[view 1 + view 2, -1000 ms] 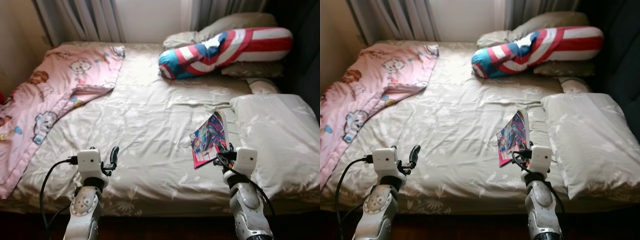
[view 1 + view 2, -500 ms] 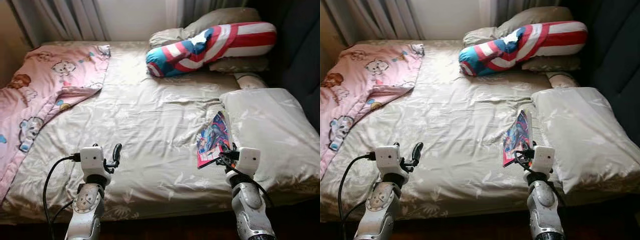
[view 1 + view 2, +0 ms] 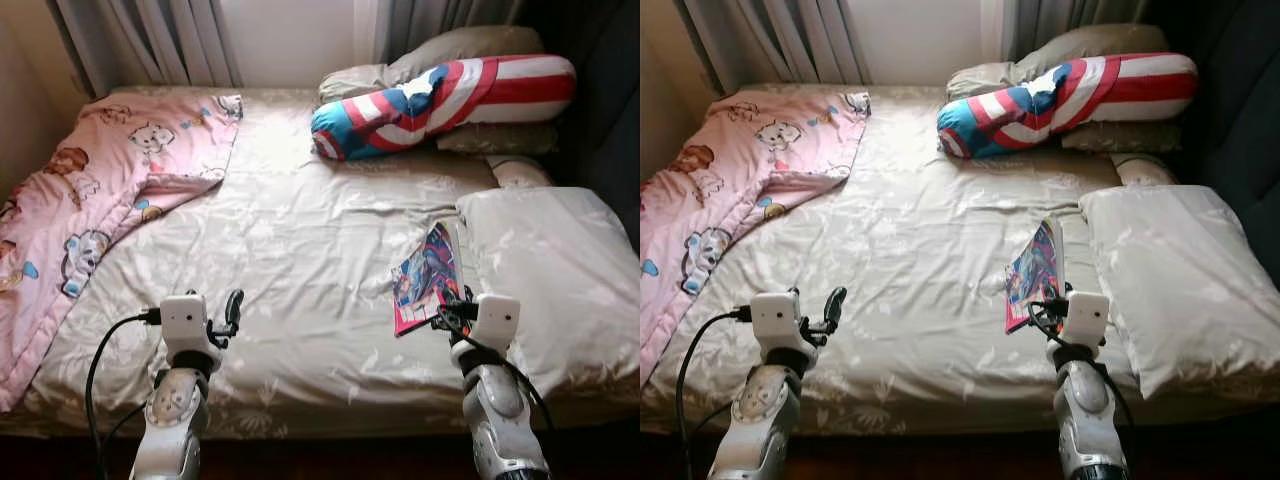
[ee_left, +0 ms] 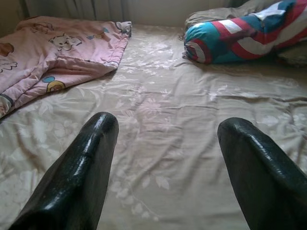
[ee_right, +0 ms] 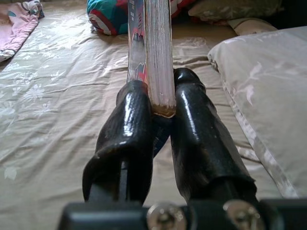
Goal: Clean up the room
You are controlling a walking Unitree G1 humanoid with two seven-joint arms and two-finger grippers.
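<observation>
The right gripper (image 5: 160, 112) has its two black fingers (image 5: 129, 124) squeezed tight on the bottom edge of a comic book (image 3: 428, 280). The book is held upright, so we see the pages end-on between the fingers. My guess is it is held up off the bed so it can be put away.

The left gripper (image 4: 165, 167) has its fingers (image 4: 79, 172) wide apart with nothing between them. It floats above the bed, well apart from the book, maybe ready to help.

The book is just beside a big grey pillow (image 3: 555, 270). Farther from the book, at the head of the bed, lies a long pillow with red, white and blue stripes (image 3: 450, 95) on top of more grey pillows (image 3: 470, 45). Far from the book on the other side, a pink blanket with little animals (image 3: 100, 200) is spread messily and hangs off the edge.

The bed (image 3: 300, 250) has a tan sheet with leaf shapes and many wrinkles. Behind the bed are grey curtains (image 3: 170, 35). The room still looks messy, so the tidying seems to be just starting.
</observation>
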